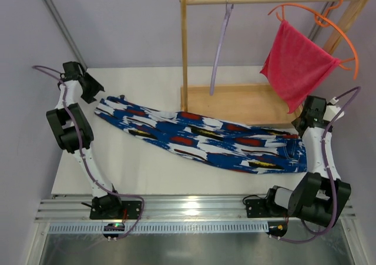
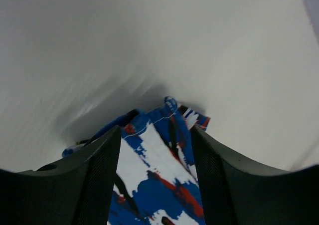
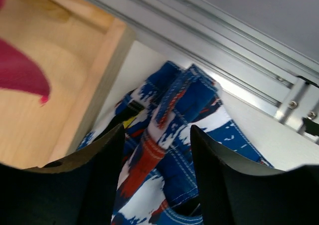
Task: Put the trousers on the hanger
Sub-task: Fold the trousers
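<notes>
Royal blue patterned trousers [image 1: 205,138] lie flat across the table [image 1: 147,177], cuffs toward its far left corner and waistband near its right edge, beside the wooden rack's [image 1: 184,53] base. The left gripper [image 2: 155,135] stands over the cuffs, jaws spread, fabric between them but not pinched. The right gripper [image 3: 157,135] is likewise spread over the waistband. The lavender hanger [image 1: 218,47] hangs from the rack's top rail, apart from the trousers.

The left arm [image 1: 73,127] stretches to the far left corner, and the left gripper [image 2: 155,135] points down with its jaws apart. The right arm [image 1: 320,153] stands folded at the right. The right gripper [image 3: 157,135] is likewise parted, apparently clamping nothing.
</notes>
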Tool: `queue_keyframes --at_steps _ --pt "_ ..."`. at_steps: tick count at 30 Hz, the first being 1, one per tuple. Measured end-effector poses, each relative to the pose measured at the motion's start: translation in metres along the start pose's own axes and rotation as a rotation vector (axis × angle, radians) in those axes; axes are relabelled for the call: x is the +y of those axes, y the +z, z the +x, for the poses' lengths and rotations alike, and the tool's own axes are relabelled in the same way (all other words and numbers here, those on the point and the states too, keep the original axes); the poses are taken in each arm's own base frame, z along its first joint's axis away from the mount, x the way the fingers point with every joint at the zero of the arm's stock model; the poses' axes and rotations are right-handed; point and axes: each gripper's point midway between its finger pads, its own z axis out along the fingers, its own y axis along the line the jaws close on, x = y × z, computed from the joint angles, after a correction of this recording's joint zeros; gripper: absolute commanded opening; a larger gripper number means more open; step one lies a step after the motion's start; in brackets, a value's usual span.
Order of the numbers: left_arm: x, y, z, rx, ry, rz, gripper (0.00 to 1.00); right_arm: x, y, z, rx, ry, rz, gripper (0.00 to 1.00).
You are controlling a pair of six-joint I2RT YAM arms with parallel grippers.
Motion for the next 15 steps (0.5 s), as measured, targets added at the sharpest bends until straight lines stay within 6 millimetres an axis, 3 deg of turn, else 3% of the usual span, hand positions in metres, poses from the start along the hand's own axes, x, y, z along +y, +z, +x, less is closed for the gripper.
queue_keyframes --at_steps 4,9,13,15 --pt "0.024 0.006 0.027 0.070 0.022 -0.071 0.63 0.024 -0.028 -0.008 -0.010 -0.013 -0.194 0.75" --pt "0.034 0.009 0.040 0.101 0.065 -0.094 0.66 0.056 -0.073 -0.011 -0.038 -0.057 -0.436 0.78" --pt "0.038 0.018 0.050 0.121 0.089 -0.097 0.67 0.081 -0.105 0.004 -0.029 -0.127 -0.586 0.78" --pt "0.037 0.024 0.052 0.129 0.098 -0.096 0.62 0.091 -0.117 0.016 -0.014 -0.169 -0.636 0.78"
